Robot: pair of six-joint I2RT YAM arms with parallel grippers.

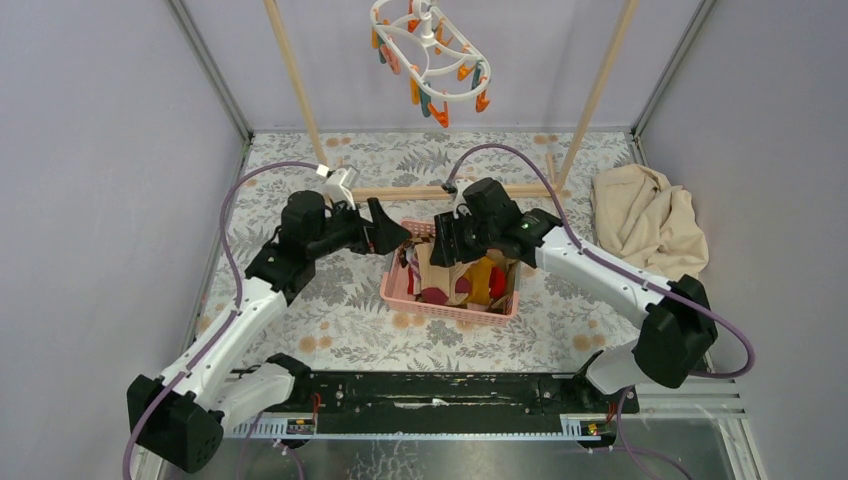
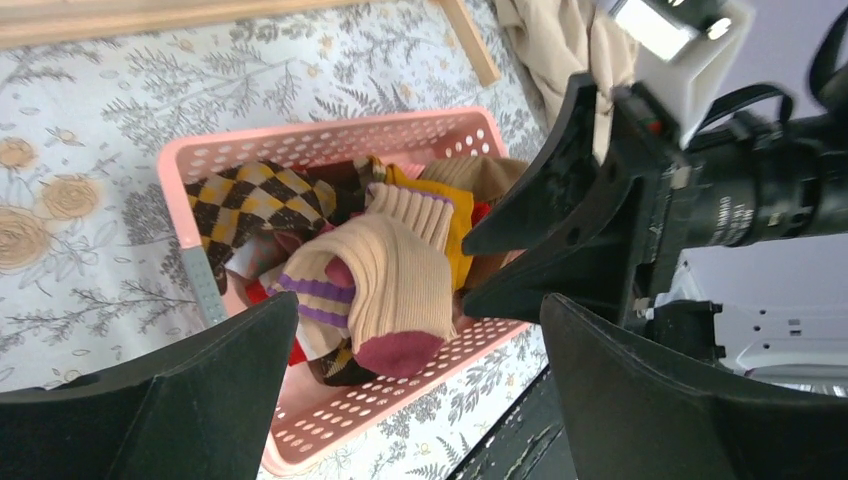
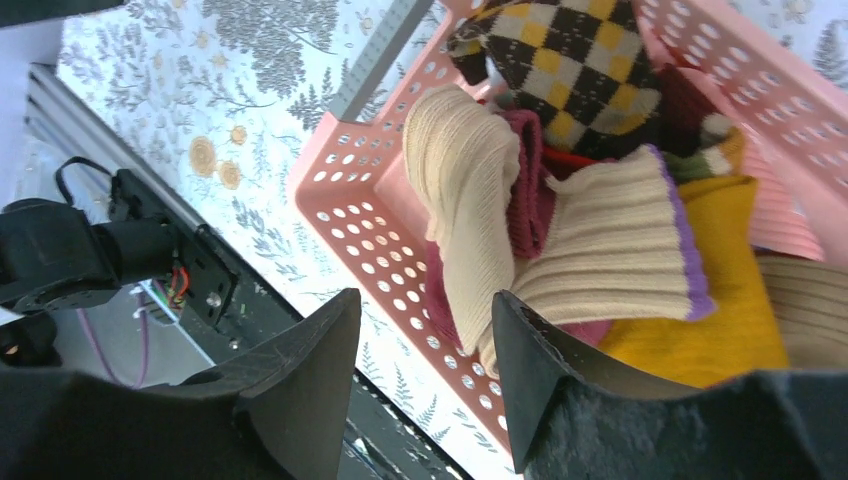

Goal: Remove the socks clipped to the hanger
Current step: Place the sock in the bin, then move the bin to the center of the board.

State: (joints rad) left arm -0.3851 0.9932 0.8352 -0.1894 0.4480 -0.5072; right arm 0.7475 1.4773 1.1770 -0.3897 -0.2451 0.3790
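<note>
The white oval hanger with orange and teal clips hangs at the top, and no sock shows on it. The socks lie piled in a pink basket. On top lies a cream ribbed sock with a maroon toe, beside an argyle one and a mustard one. My right gripper hovers open over the basket, with nothing between its fingers. My left gripper stands wide open and empty at the basket's left side.
A crumpled beige cloth lies at the right. The wooden rack's slanted poles and base bar stand behind the basket. A black rail runs along the near table edge. Grey walls close in both sides.
</note>
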